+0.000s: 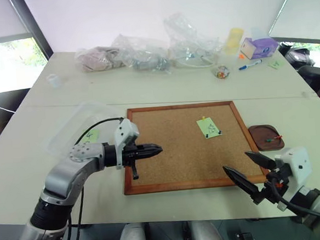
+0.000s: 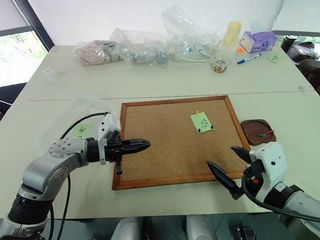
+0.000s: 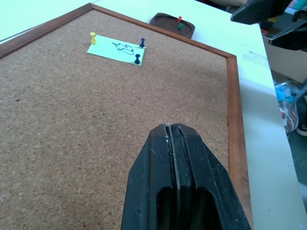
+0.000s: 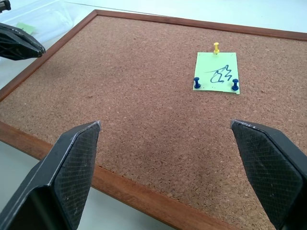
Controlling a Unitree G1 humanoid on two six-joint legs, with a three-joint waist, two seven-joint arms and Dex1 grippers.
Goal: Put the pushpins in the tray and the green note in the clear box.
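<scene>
The pale green note (image 1: 208,128) lies on the right half of the corkboard (image 1: 168,152). A yellow pushpin (image 1: 204,118) holds its far edge and two dark blue pushpins (image 4: 195,80) its near corners. The dark brown tray (image 1: 266,137) sits just right of the board with a red and a green pin (image 1: 270,139) in it. The clear box (image 1: 75,126) stands left of the board, and another green note (image 1: 89,136) shows through it. My left gripper (image 1: 156,150) is shut and empty over the board's left part, pointing right. My right gripper (image 1: 236,162) hangs open at the board's near right corner.
Clear plastic bags (image 1: 144,55) are heaped along the table's far side. A yellow cup (image 1: 233,39), a purple box (image 1: 258,47), a blue pen (image 1: 250,65) and a small green note (image 1: 276,64) lie at the back right. A small clear cup (image 1: 53,79) stands at the far left.
</scene>
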